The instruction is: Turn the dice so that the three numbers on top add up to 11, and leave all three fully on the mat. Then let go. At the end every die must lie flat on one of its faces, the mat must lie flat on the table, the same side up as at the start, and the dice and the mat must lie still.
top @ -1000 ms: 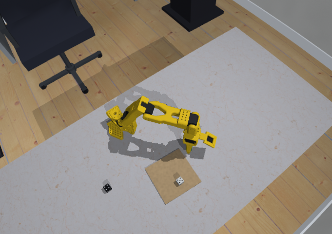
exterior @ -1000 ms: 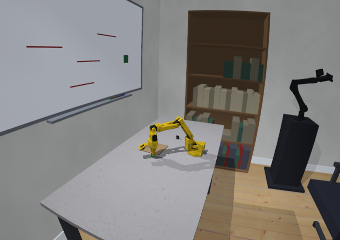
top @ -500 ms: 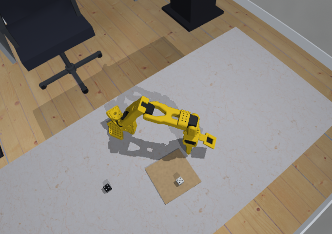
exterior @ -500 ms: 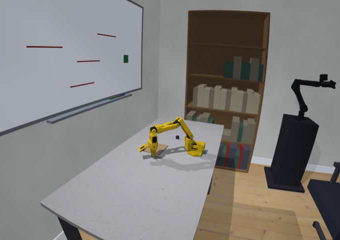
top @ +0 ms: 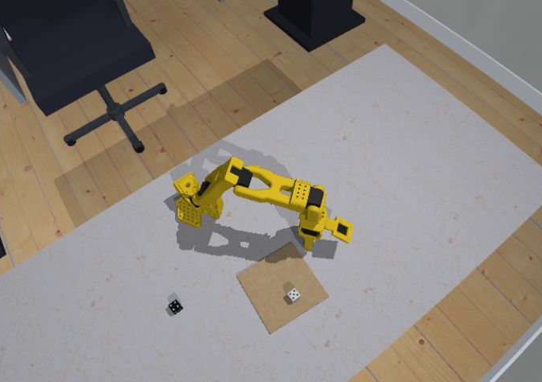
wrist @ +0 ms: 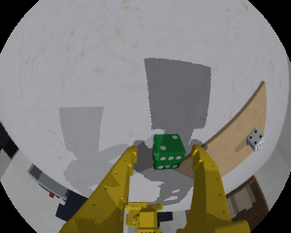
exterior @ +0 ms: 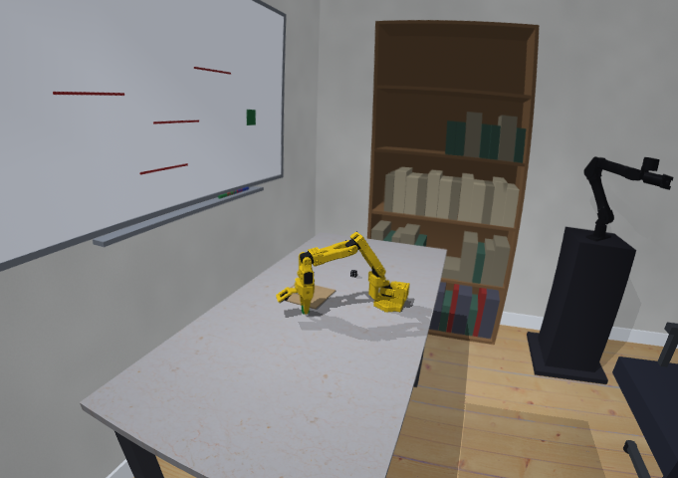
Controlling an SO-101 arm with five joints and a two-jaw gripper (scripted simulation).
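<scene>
The end effector point(top: 308, 247) point(exterior: 305, 311) point(wrist: 165, 151) is partly open, its two fingers apart on either side of the green die point(exterior: 303, 309) point(wrist: 169, 151) – gaps show at both sides in the wrist view, so it is not gripping it. That die is over the table point(top: 393, 134) point(exterior: 272, 382) point(wrist: 97, 53), just beside a corner of the tan mat point(top: 267, 292) point(exterior: 324, 296) point(wrist: 223, 155); whether it touches the mat I cannot tell. The wrist view shows a two-pip face and a six-pip face on it. From the top it is hidden under the end effector, and the exterior view gives only a green sliver.

The white die point(top: 293, 294) point(wrist: 255, 139) is on the mat, with five pips up, but cannot be made out in the exterior view. The black die point(top: 175, 306) point(exterior: 353, 273) is on the table, well apart from the mat – its top number is too small to read surely. It cannot be made out in the wrist view.

The yellow arm point(top: 271, 186) point(exterior: 333, 252) shades one corner of the mat. Farther out, the bookshelf point(exterior: 529, 101) holds books on several shelves, its lower part partly hidden by the table.
</scene>
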